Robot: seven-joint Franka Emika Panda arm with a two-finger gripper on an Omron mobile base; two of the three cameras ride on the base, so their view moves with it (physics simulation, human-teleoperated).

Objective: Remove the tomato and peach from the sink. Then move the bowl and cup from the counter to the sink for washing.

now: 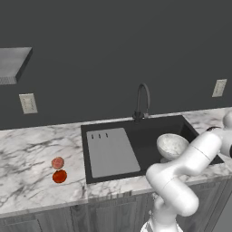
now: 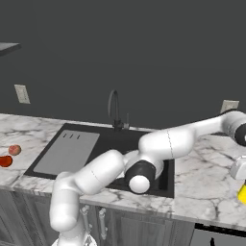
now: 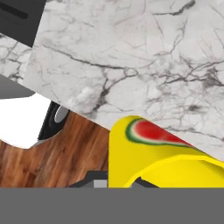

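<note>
Above the counter [image 3: 131, 52], yellow cup [image 3: 162, 157] in closed pincer [image 3: 120, 181]

You are looking at a scene with nothing readable: no words, brands or numbers are showing on the cup [image 3: 166, 162], counter [image 3: 131, 52] or sink [image 1: 149, 136].

This place is a kitchen, and it looks rendered, not real. A white marble counter [image 1: 31, 149] with grey veins runs along a dark wall, and grey cabinets [image 1: 108, 215] stand under it. A black sink [image 1: 136, 131] is set into the counter, with a black gooseneck faucet [image 1: 142, 99] behind it. Two wall sockets [image 1: 28, 103] sit on the wall above the counter. In the hand view, a brown wooden floor [image 3: 65, 153] shows below the counter edge.
</note>
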